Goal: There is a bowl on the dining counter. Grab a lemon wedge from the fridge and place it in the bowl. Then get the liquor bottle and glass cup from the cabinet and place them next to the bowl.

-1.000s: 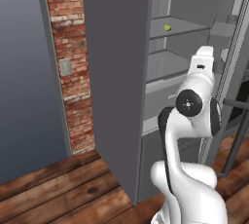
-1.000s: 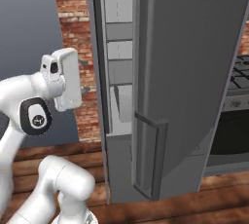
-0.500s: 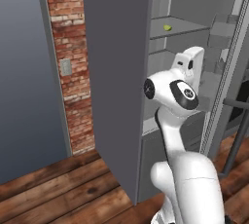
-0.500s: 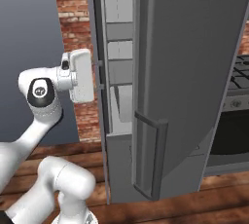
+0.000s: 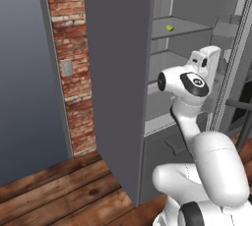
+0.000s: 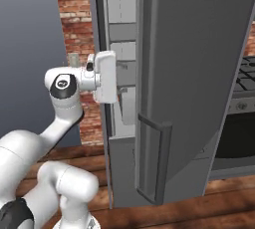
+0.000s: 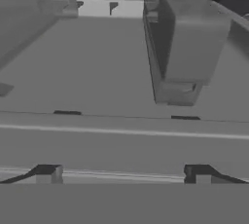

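Brick wall [image 5: 69, 48] and wood floor [image 5: 59, 190] sit left of the fridge [image 5: 118, 72], whose door [image 6: 199, 63] stands partly open w/ its long bar handle [image 6: 149, 161] toward the right base cam. Lemon wedge [image 5: 169, 27] lies on an upper shelf [image 5: 182, 29] inside, well back and well above the hand, which sits at about mid-shelf height at the fridge opening.

Jaws: released, spread wide, nothing between them; in the hand view the two dark fingertips [image 7: 47, 173] stand far apart over bare grey shelf edges and a door bin [image 7: 187, 47].

Handling, as a guess: wedge should be very light, soft, a bit slick w/ juice, so a gentle squeeze is enough, and a hard one would likely crush it or squirt it out. Best hold probably across the two cut faces, pads near the rind where it's firmer, not at the thin pulp edge.

Orientation: too small to tell for sure. Reads as a yellow-green speck, slightly wider than tall, so the long axis looks roughly along the shelf, side to side. Which way rind or tips point, can't tell; needs a closer look before choosing wrist angle.
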Controlling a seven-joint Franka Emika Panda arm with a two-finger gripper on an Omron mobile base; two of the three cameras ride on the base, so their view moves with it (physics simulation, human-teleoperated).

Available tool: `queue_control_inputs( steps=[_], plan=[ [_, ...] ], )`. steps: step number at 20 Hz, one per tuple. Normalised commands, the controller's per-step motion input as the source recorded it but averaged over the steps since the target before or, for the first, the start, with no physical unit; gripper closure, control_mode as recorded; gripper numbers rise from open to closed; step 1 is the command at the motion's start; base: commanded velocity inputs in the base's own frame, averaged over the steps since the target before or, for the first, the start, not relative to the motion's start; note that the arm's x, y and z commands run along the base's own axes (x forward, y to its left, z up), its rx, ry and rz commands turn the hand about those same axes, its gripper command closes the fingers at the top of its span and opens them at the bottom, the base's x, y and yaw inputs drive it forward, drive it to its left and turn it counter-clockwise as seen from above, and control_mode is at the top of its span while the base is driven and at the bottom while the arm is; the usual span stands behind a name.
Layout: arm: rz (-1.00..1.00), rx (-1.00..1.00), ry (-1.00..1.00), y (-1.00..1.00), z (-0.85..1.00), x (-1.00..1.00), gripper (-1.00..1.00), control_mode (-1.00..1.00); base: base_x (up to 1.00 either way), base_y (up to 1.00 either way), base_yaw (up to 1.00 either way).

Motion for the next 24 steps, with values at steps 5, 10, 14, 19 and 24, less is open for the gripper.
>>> queue_control_inputs(
  steps=[5,10,14,19,24],
  plan=[
    [0.00,0.05,-0.12,-0.85,0.00,-0.20,-1.00,-1.00,0.00,0.00,0.00],
    [0.00,0.05,-0.17,-0.86,0.00,-0.40,-1.00,-1.00,0.00,0.00,0.00],
    [0.00,0.07,-0.13,-0.96,0.00,-0.27,-1.00,-1.00,0.00,0.00,0.00],
    [0.07,0.16,-0.09,-1.00,0.00,-0.02,-1.00,-1.00,0.00,0.00,0.00],
    [0.10,0.17,-0.09,-1.00,0.01,-0.05,-1.00,-1.00,0.00,0.00,0.00]
  ],
)
